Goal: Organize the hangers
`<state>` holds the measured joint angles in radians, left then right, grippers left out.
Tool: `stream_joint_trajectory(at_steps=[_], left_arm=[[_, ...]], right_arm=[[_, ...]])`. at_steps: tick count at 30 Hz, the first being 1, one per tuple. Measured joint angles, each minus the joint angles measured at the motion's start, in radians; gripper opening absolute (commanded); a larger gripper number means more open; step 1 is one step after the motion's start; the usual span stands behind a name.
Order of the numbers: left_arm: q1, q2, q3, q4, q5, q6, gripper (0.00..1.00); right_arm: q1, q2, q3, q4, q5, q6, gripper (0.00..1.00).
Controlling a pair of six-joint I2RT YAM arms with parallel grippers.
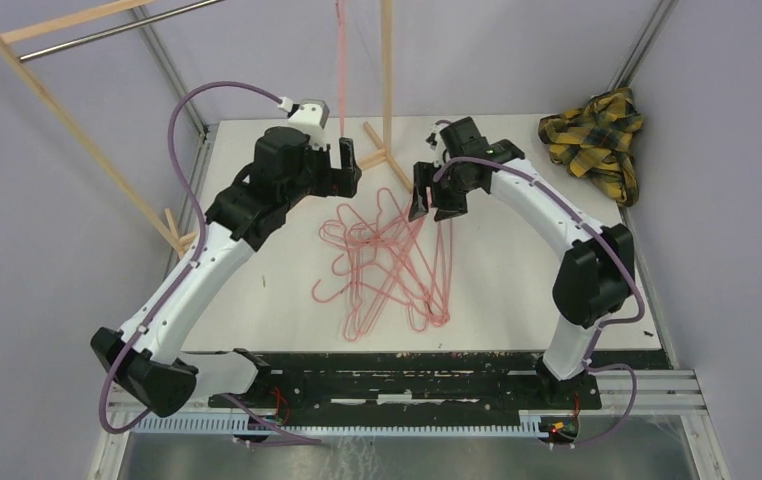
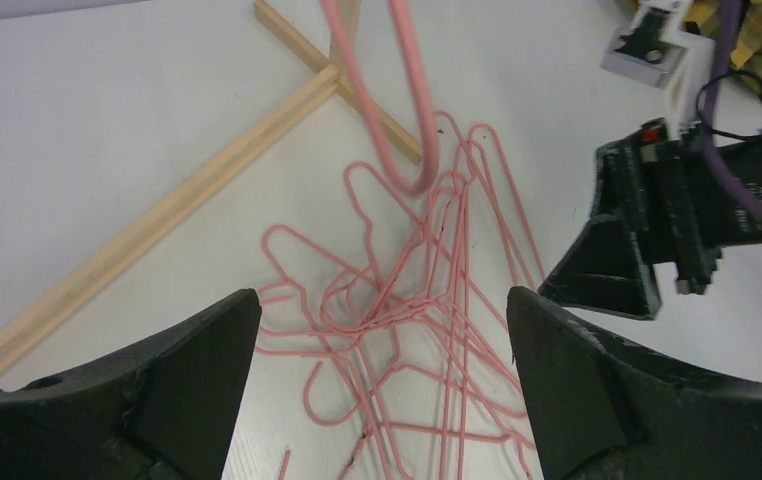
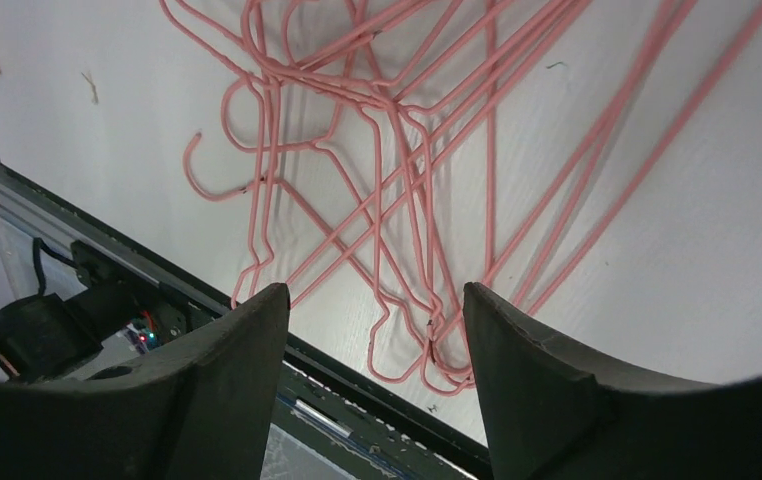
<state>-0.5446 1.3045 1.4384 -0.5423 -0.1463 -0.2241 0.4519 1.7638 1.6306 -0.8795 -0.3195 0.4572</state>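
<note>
sprawled in a tangled heap mid white table [image 1: 517, 290]: thin pink wire hangers [image 1: 389, 252]. hovering over the heap, left jaws spread wide, empty. right jaws likewise gaping, gripping nothing.

robot lab test cell. a white table [image 1: 517, 290] is boxed in by plain lavender wall panels [image 1: 737, 220] on bare metal posts [image 1: 647, 40]. the left arm [image 1: 197, 275] and right arm [image 1: 557, 215] are bolted to a black slotted rail [image 1: 407, 378] at the near edge. purple cables [image 1: 179, 110] loop loose, and small leds [image 1: 557, 428] glow on exposed electronics. props on show: a wooden rack [image 1: 67, 115] with a pink hanger hanging from it, pink hangers [image 1: 387, 260] in a heap, a plaid cloth [image 1: 592, 135] in the far corner.
</note>
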Motion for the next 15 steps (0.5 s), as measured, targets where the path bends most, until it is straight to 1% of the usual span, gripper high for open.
stream_joint_trajectory(at_steps=[4, 8, 15], left_arm=[[0.000, -0.096, -0.080, -0.002, -0.002, 0.000, 0.99], [0.022, -0.170, -0.141, -0.013, -0.005, 0.000, 0.99], [0.166, -0.249, -0.208, -0.045, 0.024, 0.000, 0.99]], right_arm=[[0.066, 0.079, 0.002, 0.012, 0.011, -0.002, 0.70], [0.090, 0.124, 0.002, 0.039, 0.018, 0.003, 0.69], [0.084, 0.186, 0.006, 0.094, 0.032, 0.018, 0.61]])
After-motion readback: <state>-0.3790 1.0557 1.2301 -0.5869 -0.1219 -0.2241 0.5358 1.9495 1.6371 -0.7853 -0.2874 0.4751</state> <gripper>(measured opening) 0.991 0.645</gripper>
